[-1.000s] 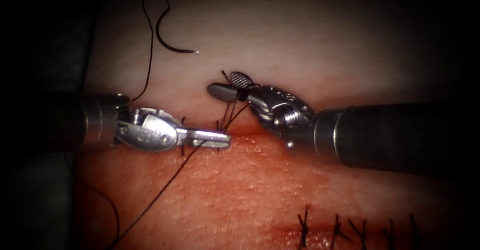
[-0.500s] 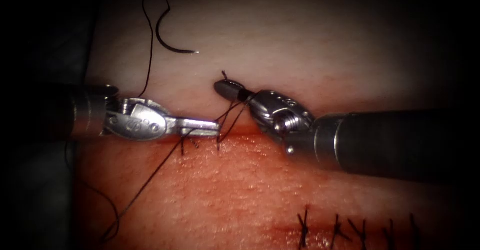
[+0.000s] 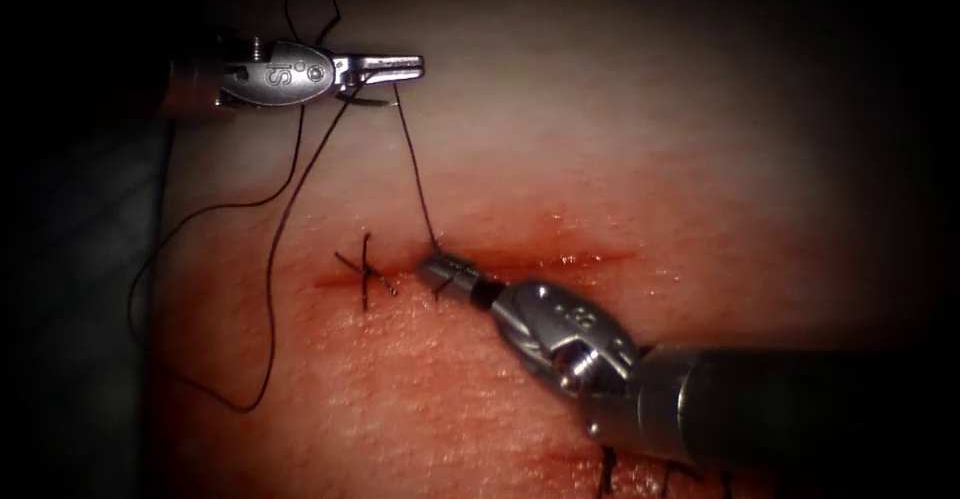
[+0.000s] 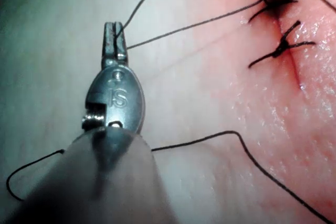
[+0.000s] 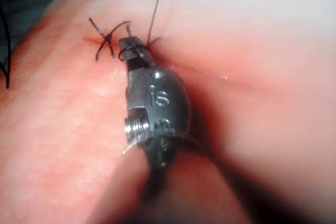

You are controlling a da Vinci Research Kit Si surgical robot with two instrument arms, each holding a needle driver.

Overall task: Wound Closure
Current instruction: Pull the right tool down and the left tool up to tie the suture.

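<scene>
My left tool [image 3: 412,62] is up at the far left over the pale tissue [image 3: 620,139], jaws shut on the thread [image 3: 412,169]; the same grip shows on the left tool [image 4: 113,34] up close. From there the thread runs taut down to the cut [image 3: 560,257]. My right tool [image 3: 434,268] lies with its tip on the cut, jaws shut on the thread's short end at the knot, also seen on the right tool [image 5: 129,44]. The curved needle [image 3: 368,102] lies free on the tissue, mostly hidden under the left jaws.
A tied stitch [image 3: 365,274] with short cut ends sits on the cut just left of the right tool's tip. Slack thread [image 3: 270,289] loops over the tissue at the left. A second row of stitches [image 3: 606,464] lies at the near edge. Red fluid wets the cut.
The right jaws shut on the short thread end and moved down onto the cut. The left tool swung up and left with the thread, pulling it taut.
</scene>
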